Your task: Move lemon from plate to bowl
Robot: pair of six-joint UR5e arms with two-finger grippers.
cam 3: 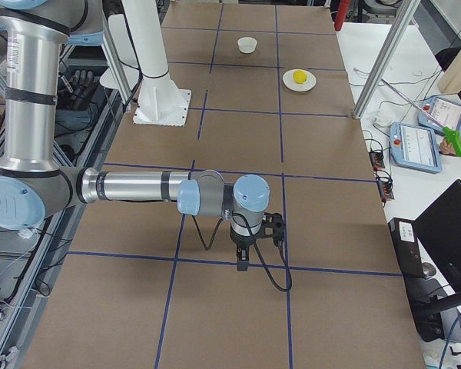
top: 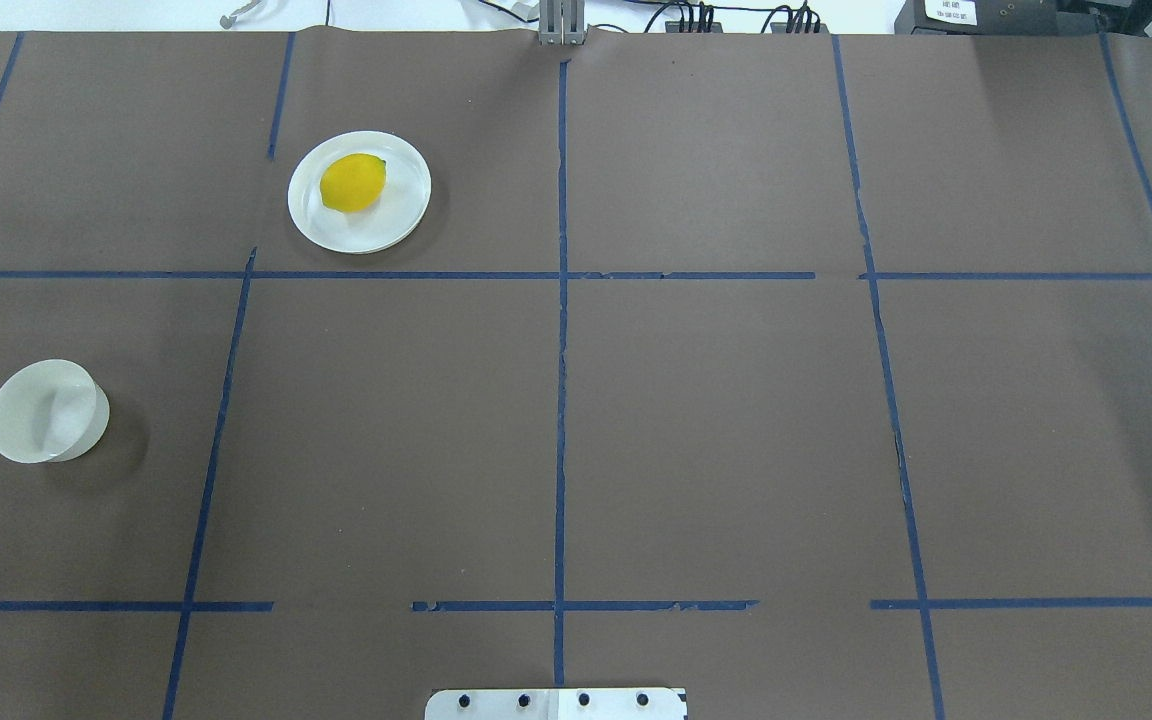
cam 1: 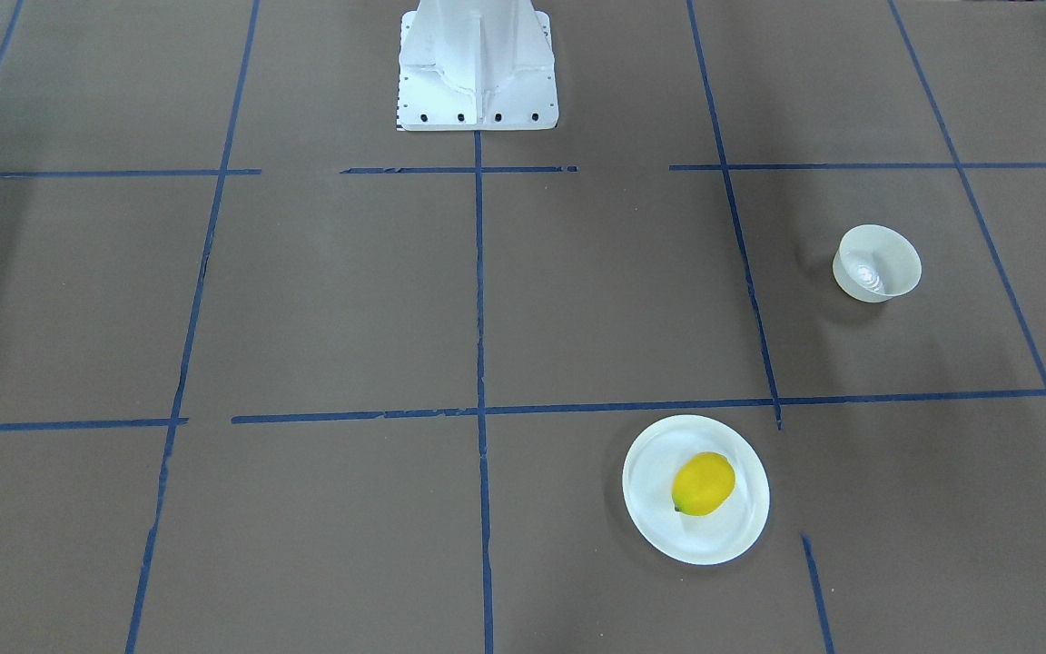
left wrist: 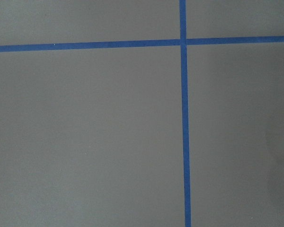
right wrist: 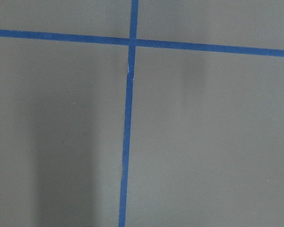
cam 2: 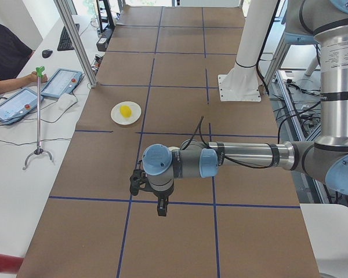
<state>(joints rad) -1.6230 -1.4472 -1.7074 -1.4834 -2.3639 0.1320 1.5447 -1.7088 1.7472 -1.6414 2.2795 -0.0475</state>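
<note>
Item 1: lemon (top: 353, 183), resting on plate (top: 361, 232); overhead view, 11 o'clock on table (top: 716, 420).
Item 2: bowl (top: 46, 412), upright, 9 o'clock, well apart from plate.
Left fingers (cam 2: 160, 207), right fingers (cam 3: 242, 263): pointing down over bare table, far from both items; spread cannot be told.

One lemon, one plate, one bowl, two arms.

The tabletop (cam 1: 350, 300) carries a single lemon (cam 1: 703, 484), a single plate (cam 1: 652, 513) and a single bowl (cam 1: 877, 263), three loose things in all. One white mounting base (cam 1: 478, 73) stands on it. There are two arms, the left arm (cam 2: 249, 155) and the right arm (cam 3: 131, 186), each ending in one gripper: the left gripper (cam 2: 161, 209) and the right gripper (cam 3: 242, 264). Beside the tabletop lie two tablets, a nearer tablet (cam 2: 11, 105) and a farther tablet (cam 2: 61, 83).
</note>
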